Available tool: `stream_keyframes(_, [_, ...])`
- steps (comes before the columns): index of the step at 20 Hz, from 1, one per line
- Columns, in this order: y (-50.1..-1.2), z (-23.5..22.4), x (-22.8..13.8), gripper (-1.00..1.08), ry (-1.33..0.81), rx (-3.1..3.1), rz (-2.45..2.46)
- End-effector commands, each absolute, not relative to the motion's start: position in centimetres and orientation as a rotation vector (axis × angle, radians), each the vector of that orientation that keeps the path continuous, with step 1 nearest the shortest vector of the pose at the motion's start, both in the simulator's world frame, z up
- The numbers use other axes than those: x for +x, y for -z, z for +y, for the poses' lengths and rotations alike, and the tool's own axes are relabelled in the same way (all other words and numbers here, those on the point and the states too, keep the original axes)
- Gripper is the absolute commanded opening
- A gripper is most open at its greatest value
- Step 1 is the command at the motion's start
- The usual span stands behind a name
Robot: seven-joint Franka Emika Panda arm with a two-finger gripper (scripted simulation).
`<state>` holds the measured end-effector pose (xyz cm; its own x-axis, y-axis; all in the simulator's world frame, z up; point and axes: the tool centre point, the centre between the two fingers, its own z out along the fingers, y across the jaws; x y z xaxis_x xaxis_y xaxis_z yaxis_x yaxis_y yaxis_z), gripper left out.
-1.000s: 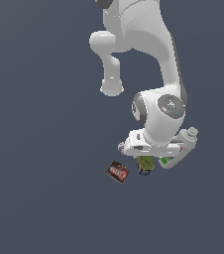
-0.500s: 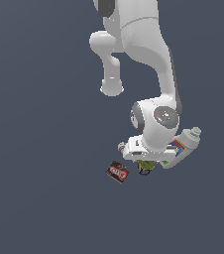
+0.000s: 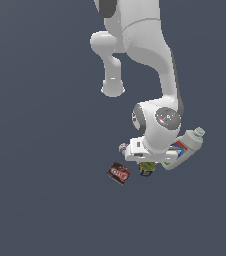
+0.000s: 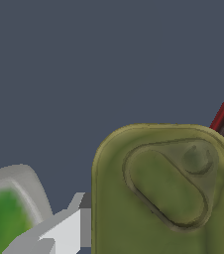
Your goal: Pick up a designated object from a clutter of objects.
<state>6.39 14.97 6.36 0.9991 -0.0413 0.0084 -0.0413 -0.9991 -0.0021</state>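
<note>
The arm hangs right over the clutter, and the gripper (image 3: pixel 146 159) sits low in the lower right of the exterior view, directly above the can (image 3: pixel 146 169). That placement reads as a top-down approach: the hand is lined up so the fingers can drop either side of the target.

The can peeks out just under the hand, dark blue side with yellow marks. In the wrist view the can (image 4: pixel 166 191) fills the lower right of the frame, an olive-green rounded-rectangle lid with a raised oval panel and a small round dimple, dull metal in look.

The box (image 3: pixel 118 173) lies flat to the lower left of the can, dark brown and red, near but apart. The bottle (image 3: pixel 185 148) leans on its side toward the right, white plastic with a colourful label, crowding the hand.

One finger (image 4: pixel 59 230) shows pale and blocky beside the lid. Whether the fingers are spread or closed, I cannot tell.
</note>
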Motion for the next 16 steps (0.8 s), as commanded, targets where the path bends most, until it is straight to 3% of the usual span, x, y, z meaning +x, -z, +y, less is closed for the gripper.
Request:
stream_keyframes(1, [-5.9,15.0,6.1,-1.00,0.000,-3.141,0.060])
stream_keyframes(9, [-7.7,15.0,6.3,-1.00,0.007,-3.140,0.063])
stream_keyframes(16, [-12.5,15.0,6.3,-1.00,0.007,-3.140,0.063])
